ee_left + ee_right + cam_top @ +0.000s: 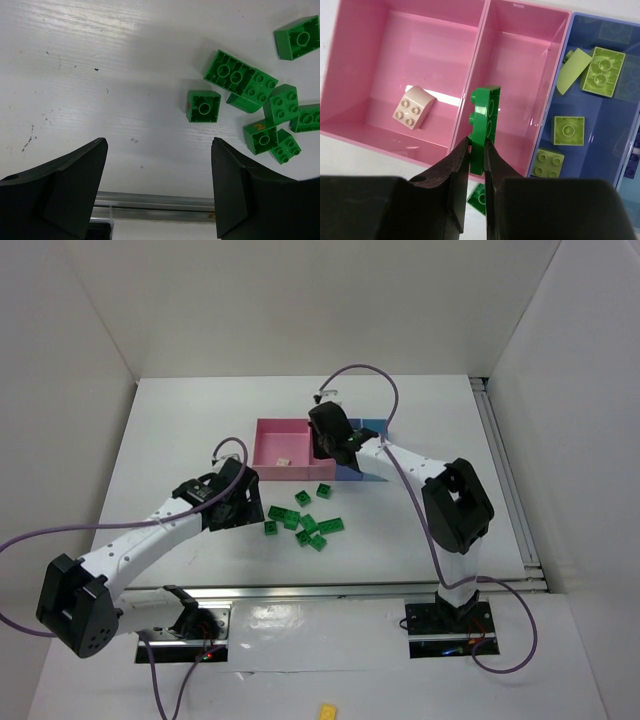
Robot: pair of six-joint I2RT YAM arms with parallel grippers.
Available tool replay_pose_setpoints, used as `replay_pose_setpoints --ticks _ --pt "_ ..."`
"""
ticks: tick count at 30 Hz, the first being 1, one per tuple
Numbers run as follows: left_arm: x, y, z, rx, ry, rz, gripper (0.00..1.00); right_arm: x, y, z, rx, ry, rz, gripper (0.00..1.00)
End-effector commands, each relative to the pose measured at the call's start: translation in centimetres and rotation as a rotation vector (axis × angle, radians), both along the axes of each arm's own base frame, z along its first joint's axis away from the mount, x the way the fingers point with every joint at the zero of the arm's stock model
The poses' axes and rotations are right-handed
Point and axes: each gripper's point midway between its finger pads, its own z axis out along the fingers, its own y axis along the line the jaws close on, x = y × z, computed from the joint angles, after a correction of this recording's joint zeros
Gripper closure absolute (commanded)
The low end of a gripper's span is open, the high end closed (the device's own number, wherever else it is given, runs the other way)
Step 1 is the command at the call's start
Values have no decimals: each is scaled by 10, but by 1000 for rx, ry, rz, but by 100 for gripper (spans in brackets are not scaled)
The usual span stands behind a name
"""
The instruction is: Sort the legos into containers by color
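The right gripper [477, 150] is clamped on a flat green lego [485, 117], held on edge with studs toward the left pink tray [380, 30]. The brick hangs above the tray row [285, 474], over the right pink tray. In the left pink tray lies one cream sloped brick [413, 108]; the right pink tray [520, 65] is next to it. Next along the row, the blue tray [600, 165] holds four pale yellow-green legos [568, 130], one of them curved. One loose green lego [479, 197] sits just in front of the row, partly hidden under the right fingers. The left gripper [157, 160] is spread wide, gripping nothing, low over the white table [100, 60], in front of the row and left of it. The pile of green legos [305, 520] lies on the table in front of the row, near the left gripper, not touching it; some lie stud-down
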Motion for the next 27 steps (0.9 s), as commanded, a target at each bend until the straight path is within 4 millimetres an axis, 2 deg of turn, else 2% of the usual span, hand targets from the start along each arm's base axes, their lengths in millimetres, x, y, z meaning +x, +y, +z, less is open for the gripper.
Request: replay_pose_setpoints --ticks 1,6,10,17,25,27 --pt "4 -7 12 -51 -48 4 12 15 5 9 22 -35 -22 84" --pt "4 -7 14 -51 -56 -4 12 25 -2 2 10 -30 -48 84" --pt "6 -8 15 -56 -64 -4 12 23 -3 -2 5 -23 -48 84" --pt "5 -14 18 -94 -66 -12 12 31 -10 2 11 -32 -66 84" --pt "8 -22 19 -123 -69 -36 12 35 -5 -2 7 -27 -52 84" --pt "12 -26 25 -132 -77 -49 12 35 -5 10 21 -46 -52 84"
